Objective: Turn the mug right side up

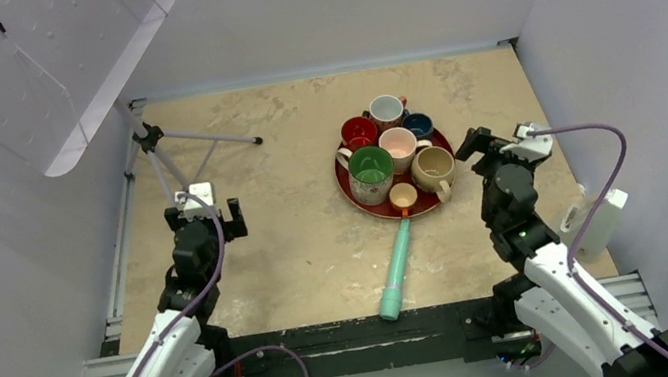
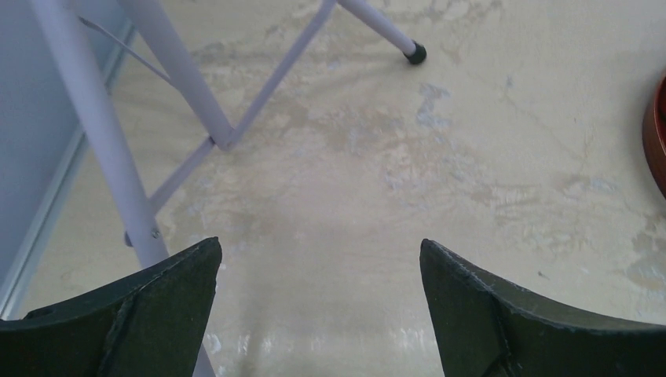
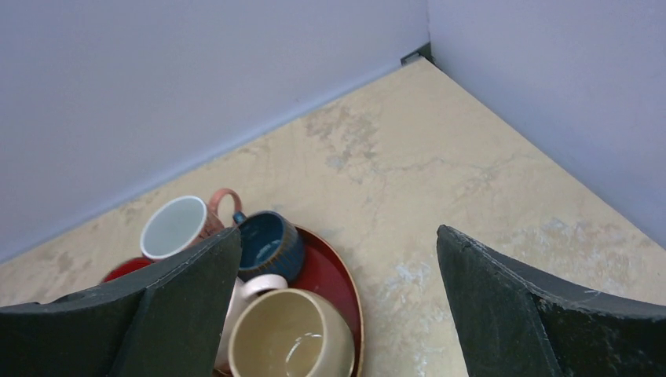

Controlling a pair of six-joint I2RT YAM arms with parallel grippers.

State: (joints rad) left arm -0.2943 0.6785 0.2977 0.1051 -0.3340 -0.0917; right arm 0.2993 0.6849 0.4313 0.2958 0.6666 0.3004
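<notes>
Left fingers (image 2: 118, 314), right fingers (image 3: 157, 306): wide apart.

The left end effector (image 2: 320, 247) fills the bottom of the frame. Its two dark fingers (image 2: 157, 314) stand wide apart with only bare worktop (image 2: 440, 157) between them. The worktop is beige and mottled with paler and darker patches. On the left, the pale tubes of a tripod (image 2: 102, 133) slant across the frame. One leg reaches up and right to a black rubber foot (image 2: 415, 53) resting on the worktop. A grey rail (image 2: 47, 228) runs along the left edge. At the far right edge a sliver of a dark red rim (image 2: 656, 133) shows.
</notes>
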